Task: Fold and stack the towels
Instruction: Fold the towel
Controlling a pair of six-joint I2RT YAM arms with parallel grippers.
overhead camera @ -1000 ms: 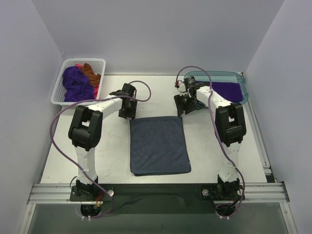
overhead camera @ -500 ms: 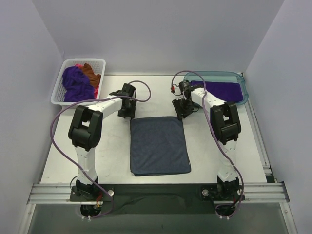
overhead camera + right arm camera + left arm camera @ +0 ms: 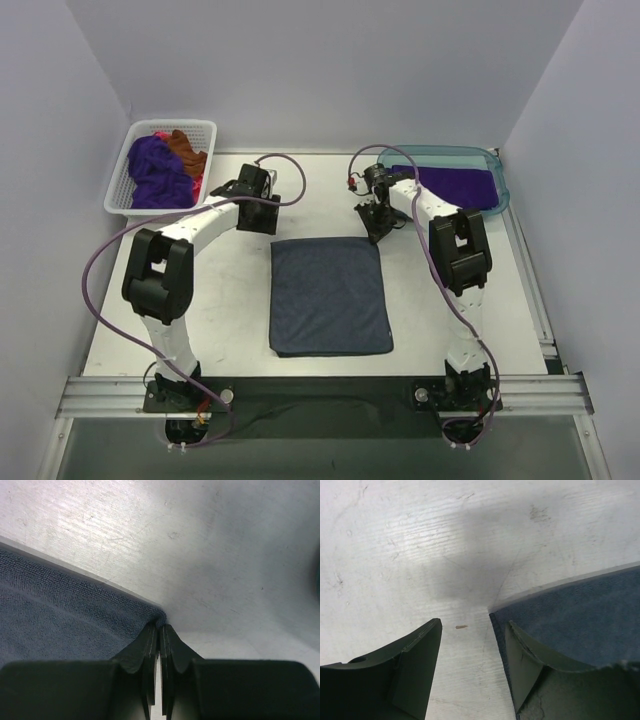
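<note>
A dark slate blue-grey towel [image 3: 330,295] lies flat on the table between the arms. My right gripper [image 3: 377,232] is shut on its far right corner; in the right wrist view the jaws [image 3: 160,626] pinch the tip of the towel [image 3: 60,605]. My left gripper [image 3: 267,226] is open at the far left corner. In the left wrist view it [image 3: 472,630] straddles the towel's edge, with one finger [image 3: 415,665] over bare table and the other over the towel [image 3: 580,610], holding nothing. A folded purple towel [image 3: 460,185] lies in the tub.
A white lattice basket [image 3: 190,124] at the back left holds crumpled purple [image 3: 155,172], rust-brown [image 3: 188,150] and pink [image 3: 198,182] towels. The teal translucent tub [image 3: 440,150] stands at the back right. Purple cables loop from both arms. Walls enclose the table on three sides.
My right gripper lowered onto the towel's far right corner and shut on it. My left gripper opened wider and its arm shifted slightly.
</note>
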